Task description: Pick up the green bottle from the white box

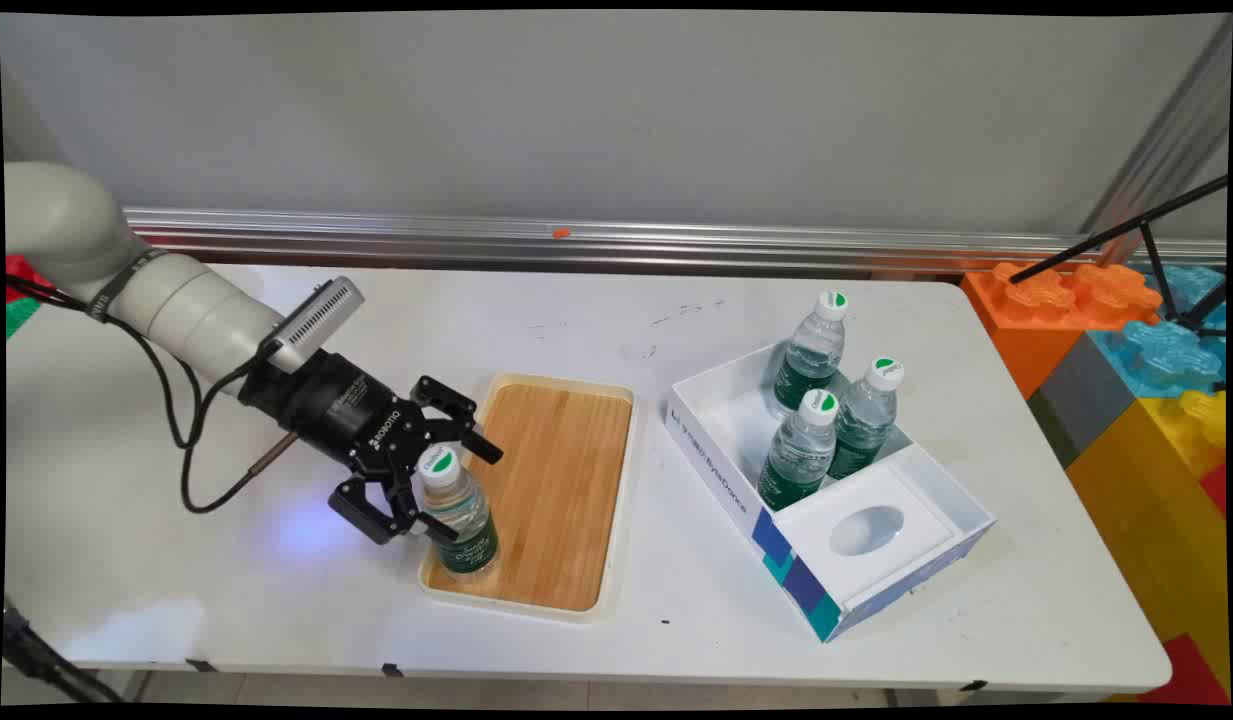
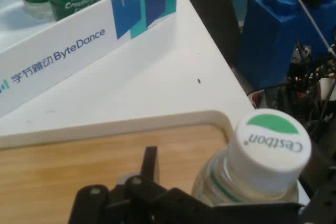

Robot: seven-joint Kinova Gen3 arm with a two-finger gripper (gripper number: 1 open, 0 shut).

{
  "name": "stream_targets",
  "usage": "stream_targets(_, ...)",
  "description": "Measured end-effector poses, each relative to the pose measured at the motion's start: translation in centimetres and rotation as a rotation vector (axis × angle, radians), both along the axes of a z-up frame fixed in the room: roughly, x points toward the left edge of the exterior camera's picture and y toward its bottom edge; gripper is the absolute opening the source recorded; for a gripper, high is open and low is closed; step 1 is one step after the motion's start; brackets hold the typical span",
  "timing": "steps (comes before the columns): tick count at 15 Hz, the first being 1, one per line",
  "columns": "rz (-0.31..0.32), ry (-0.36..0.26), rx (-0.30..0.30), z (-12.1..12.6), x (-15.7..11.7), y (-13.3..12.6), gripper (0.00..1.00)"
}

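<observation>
A clear water bottle (image 1: pixel 463 520) with a green label and a white-and-green cap (image 2: pixel 271 141) stands upright on the near left corner of a wooden tray (image 1: pixel 561 470). My gripper (image 1: pixel 466 492) is open and straddles the bottle from the left at neck height. In the hand view one finger (image 2: pixel 150 162) rises well left of the bottle, with bare tray wood between them. The other finger is mostly hidden behind the bottle at the right edge. I see no finger pressing on the bottle.
A white box (image 1: pixel 721 470) lettered ByteDance sits to the right of the tray, holding three more bottles (image 1: pixel 801 450). Large coloured blocks (image 1: pixel 1126 350) stand past the table's right end. A black cable (image 1: pixel 191 440) hangs under the arm.
</observation>
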State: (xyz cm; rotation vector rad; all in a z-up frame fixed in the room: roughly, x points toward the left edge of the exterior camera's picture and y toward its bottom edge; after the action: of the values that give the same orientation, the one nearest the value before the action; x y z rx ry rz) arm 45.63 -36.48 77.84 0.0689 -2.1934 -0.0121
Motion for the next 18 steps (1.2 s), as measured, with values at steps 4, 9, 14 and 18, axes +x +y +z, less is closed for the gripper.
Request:
stream_targets(4,0.031,-0.012,0.015,1.0,0.6,0.3,1.0)
stream_targets(9,0.097,-0.008,0.021,4.7,0.0,0.3,1.0)
stream_targets(14,0.168,0.019,0.02,9.7,-3.1,-0.6,1.0)
stream_targets(18,0.186,0.003,0.023,12.2,-6.3,-2.2,1.0)
